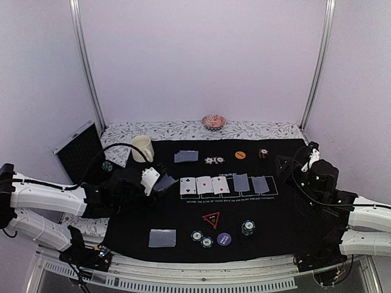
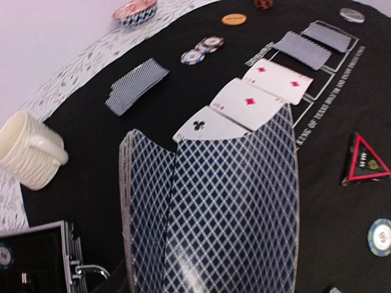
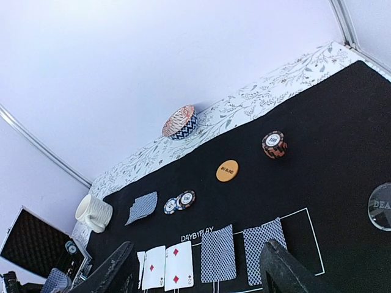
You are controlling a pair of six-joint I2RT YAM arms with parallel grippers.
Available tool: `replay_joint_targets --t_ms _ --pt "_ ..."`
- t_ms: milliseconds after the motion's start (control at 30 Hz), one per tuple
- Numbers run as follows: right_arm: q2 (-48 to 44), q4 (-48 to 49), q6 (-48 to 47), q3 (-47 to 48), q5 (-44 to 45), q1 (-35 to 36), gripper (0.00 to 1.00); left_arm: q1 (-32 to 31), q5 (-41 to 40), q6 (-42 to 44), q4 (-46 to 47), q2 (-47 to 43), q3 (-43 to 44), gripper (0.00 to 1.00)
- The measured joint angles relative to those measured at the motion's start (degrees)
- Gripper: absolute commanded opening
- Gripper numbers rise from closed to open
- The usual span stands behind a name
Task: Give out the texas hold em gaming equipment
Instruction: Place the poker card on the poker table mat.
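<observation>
Left fingers (image 1: pixel 149 178) pinched playing cards (image 2: pixel 232 207); thin and slick, they bowed, so their edges looked the safest hold. Right fingers (image 3: pixel 287 271) gaped, empty.

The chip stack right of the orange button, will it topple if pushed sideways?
Probably: the chip stack is several loose discs high, so a push near the top would likely shear it apart. The black mat looks felt-like, so the bottom chip may drag. Spilled chips could roll.
</observation>
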Motion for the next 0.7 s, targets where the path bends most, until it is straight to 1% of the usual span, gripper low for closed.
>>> replay_joint_targets --t_ms 167,367,567,700 --pt "-4.52 -3.98 -4.37 0.76 -1.03 0.0 0.69 0.07 -6.95 -8.59 0.13 3.04 -2.67 0.45" --pt "-6.64 -7.54 -7.1 2.51 -1.7 0.0 0.69 0.85 -10.99 -16.48 0.13 7.91 -4.98 0.46" --pt "-6.99 -9.42 -8.55 3.65 -1.95 0.0 0.69 1.84 -10.71 -20.39 2.19 12.35 -5.66 0.53" --pt "-7.15 -9.66 -8.7 3.65 -2.01 0.0 0.7 2.99 -8.79 -21.97 4.39 14.67 -5.97 0.58"
